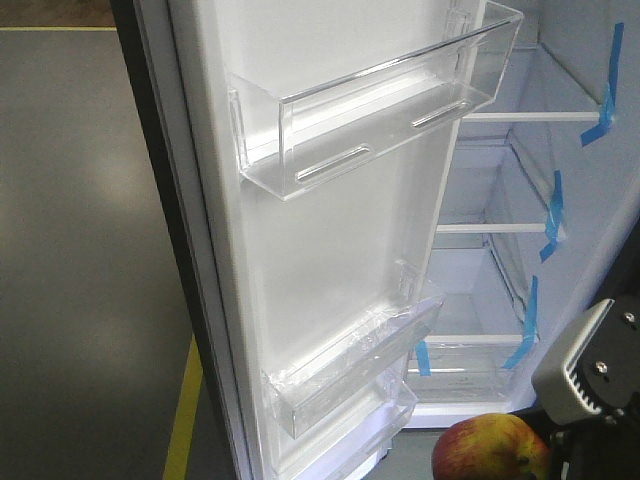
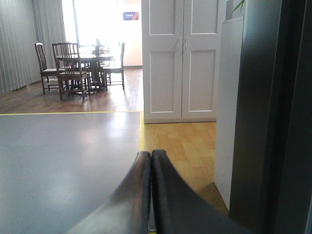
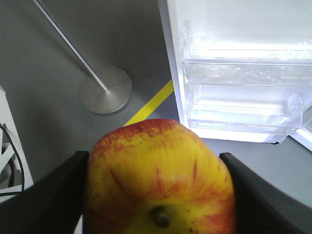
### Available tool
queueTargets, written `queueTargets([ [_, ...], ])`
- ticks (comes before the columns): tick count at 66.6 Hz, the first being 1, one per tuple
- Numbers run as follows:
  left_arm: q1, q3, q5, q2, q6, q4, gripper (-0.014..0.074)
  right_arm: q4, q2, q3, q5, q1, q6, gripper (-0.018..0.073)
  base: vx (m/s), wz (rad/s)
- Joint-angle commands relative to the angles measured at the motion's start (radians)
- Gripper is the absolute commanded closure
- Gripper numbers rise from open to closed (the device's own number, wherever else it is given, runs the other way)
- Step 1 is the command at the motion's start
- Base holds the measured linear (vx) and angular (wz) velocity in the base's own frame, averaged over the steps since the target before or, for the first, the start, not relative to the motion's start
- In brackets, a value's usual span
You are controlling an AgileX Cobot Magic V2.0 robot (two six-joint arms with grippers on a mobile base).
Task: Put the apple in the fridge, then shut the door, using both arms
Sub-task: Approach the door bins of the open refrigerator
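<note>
One red-and-yellow apple (image 3: 158, 178) sits clamped in the right hand (image 3: 153, 160); left hand (image 2: 151, 157) closed.

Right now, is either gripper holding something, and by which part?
The right gripper holds the apple by its two opposite sides. The left gripper is shut, with nothing in it.

Grey floor (image 2: 58, 161) is meeting wood planks (image 2: 180, 141) at yellow line (image 2: 142, 134) | dark table (image 2: 87, 59), chairs (image 2: 70, 68) are standing | window (image 2: 97, 22) is glaring

apple (image 1: 488, 448) cut by bottom edge, door (image 1: 320, 260) top cropped
</note>
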Motion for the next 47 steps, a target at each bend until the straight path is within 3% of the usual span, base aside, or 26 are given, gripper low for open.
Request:
queueTargets([
  [1, -0.001, -0.017, -0.077, -0.013, -0.004, -0.009, 0.0603, 0.014, -0.007, -0.029, -0.060, 0.002, -0.011, 0.0392, 0.00, 0.00],
  [32, -0.001, -0.017, -0.077, -0.013, -0.004, -0.009, 0.0603, 0.015, -0.007, -0.029, -0.060, 0.002, -0.011, 0.0392, 0.00, 0.00],
  [41, -0.001, -0.017, -0.077, -0.013, -0.004, -0.009, 0.0603, 0.019, -0.006, -0.029, -0.107, 0.002, -0.011, 0.0392, 0.00, 0.00],
  [47, -0.001, -0.017, -0.077, -0.013, -0.004, -0.009, 0.0603, -0.017, 0.003, -0.047, -0.162, -0.004, 0.046, 0.0391, 0.00, 0.00],
])
